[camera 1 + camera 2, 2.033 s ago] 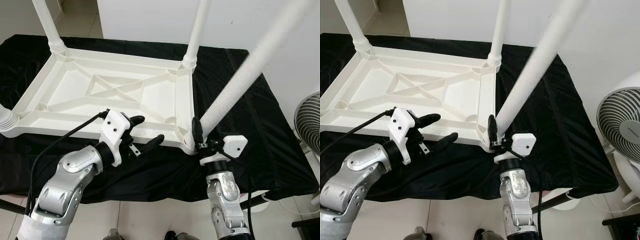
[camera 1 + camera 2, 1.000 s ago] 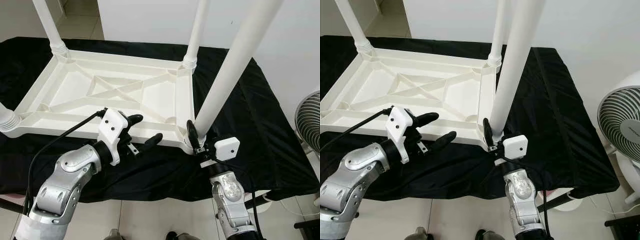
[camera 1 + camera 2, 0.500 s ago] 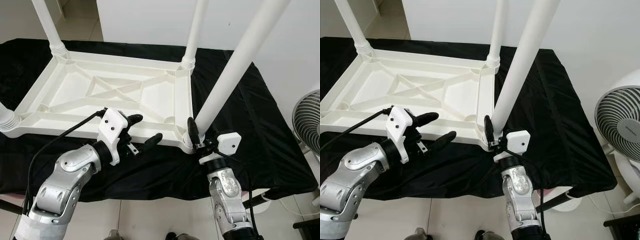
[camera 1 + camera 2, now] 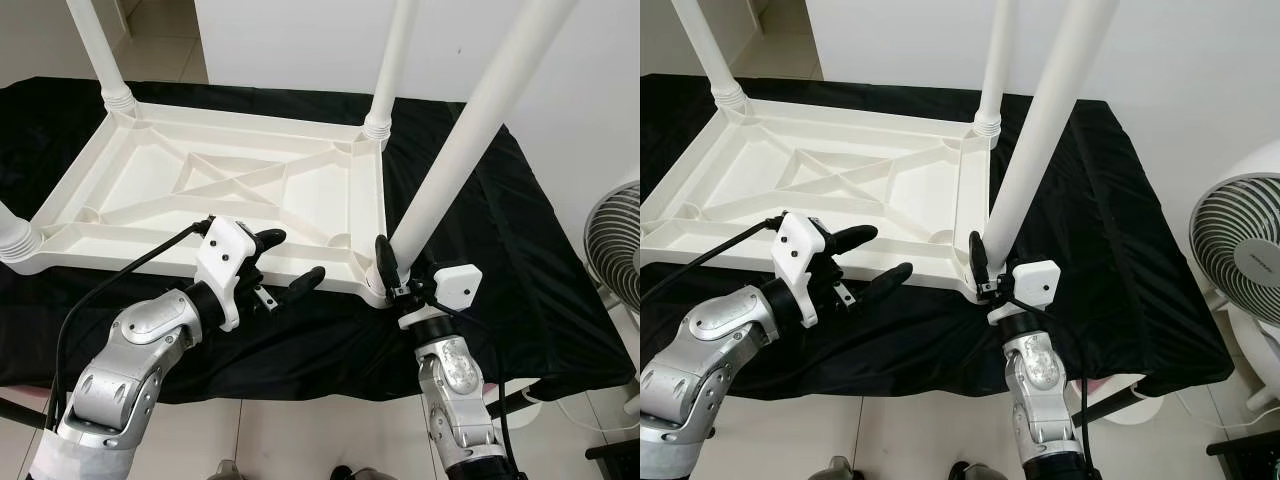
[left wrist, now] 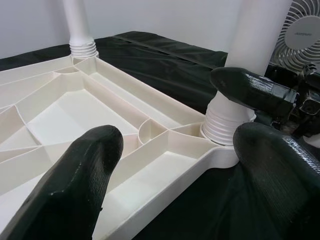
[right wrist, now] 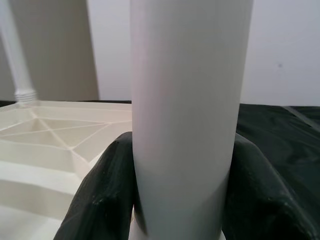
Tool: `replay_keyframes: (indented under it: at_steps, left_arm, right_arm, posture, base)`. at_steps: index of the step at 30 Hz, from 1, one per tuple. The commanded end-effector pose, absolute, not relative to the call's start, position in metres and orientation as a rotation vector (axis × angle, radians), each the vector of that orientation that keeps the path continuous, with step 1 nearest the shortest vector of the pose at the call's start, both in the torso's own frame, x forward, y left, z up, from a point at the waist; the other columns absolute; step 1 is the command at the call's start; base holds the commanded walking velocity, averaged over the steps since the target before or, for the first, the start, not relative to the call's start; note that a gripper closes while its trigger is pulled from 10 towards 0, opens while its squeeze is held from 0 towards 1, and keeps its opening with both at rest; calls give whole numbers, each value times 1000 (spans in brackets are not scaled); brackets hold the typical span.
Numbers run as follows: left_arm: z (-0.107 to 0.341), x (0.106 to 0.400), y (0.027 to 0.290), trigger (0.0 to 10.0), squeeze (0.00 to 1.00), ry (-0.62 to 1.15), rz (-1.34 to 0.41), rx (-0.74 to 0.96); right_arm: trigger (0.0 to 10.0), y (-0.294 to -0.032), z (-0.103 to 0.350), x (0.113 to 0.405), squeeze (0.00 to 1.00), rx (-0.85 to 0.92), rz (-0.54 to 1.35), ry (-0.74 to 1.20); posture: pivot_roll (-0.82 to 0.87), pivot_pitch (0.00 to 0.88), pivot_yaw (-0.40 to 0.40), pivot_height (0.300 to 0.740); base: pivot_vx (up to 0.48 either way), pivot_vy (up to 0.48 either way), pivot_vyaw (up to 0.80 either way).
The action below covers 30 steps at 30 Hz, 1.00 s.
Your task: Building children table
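A white plastic tabletop [image 4: 230,190] lies upside down on a surface [image 4: 520,260] draped in black cloth, ribbed underside up, its long axis running from the robot's left to its right. At the left, the near corner carries a screwed-in leg stub [image 4: 14,240], and the far-left leg [image 4: 95,45] stands upright in its socket. So three corners look finished, judging by how the legs sit.

The left gripper [image 4: 285,262] hovers just at the near edge of the tabletop, fingers [image 5: 90,170] spread apart and holding nothing; it seems placed to steady the frame.

Further right, the far-right leg [image 4: 392,55] also stands upright. The fourth leg [image 4: 470,130] is at the near-right corner, its foot end in or on the threaded socket [image 5: 225,120]. It does not stand straight yet: its long axis leans up and away to the right. The right gripper [image 4: 392,282] is clamped on this leg near its base, fingers [image 6: 105,195] pressed on either side.

What is left, by my reading, is to bring this last leg upright, seat it fully, and then turn the table over. A fan [image 4: 1240,250] stands beside the surface at the right.
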<state>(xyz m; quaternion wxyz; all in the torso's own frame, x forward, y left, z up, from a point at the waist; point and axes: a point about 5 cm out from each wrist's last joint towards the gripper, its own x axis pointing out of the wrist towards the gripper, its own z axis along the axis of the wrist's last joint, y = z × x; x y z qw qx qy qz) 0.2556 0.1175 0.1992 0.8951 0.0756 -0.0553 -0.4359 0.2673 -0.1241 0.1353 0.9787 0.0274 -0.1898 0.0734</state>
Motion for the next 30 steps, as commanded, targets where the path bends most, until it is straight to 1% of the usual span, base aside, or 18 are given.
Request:
replay_keyframes:
  at_steps: [1, 10, 14, 16, 20, 30]
  left_arm:
    - [199, 255, 117, 10000, 0, -113, -888, 159]
    - [199, 255, 118, 10000, 0, -115, -885, 160]
    - [200, 256, 117, 10000, 0, -120, -883, 159]
    - [200, 256, 117, 10000, 0, -124, -882, 159]
    - [199, 256, 117, 10000, 0, -125, -873, 157]
    - [199, 256, 117, 10000, 0, -128, -862, 153]
  right_arm:
    - [10000, -137, 94, 260, 0, 40, 54, -165]
    - [10000, -139, 98, 264, 0, 41, 19, -182]
    - [10000, -141, 99, 265, 0, 24, -20, -186]
    - [10000, -140, 97, 265, 0, 21, -80, -183]
    - [10000, -138, 98, 266, 0, -29, -81, -189]
    - [10000, -137, 98, 267, 0, -30, -70, -183]
  posture:
    - [173, 135, -35, 740]
    - [173, 124, -37, 740]
    - [173, 119, -46, 740]
    - [173, 119, -46, 740]
    - [179, 120, -57, 740]
    - [181, 123, -65, 740]
  base:
    - [0, 0, 0]
    - [0, 0, 0]
    - [0, 0, 0]
    - [0, 0, 0]
    - [0, 0, 0]
    - [0, 0, 0]
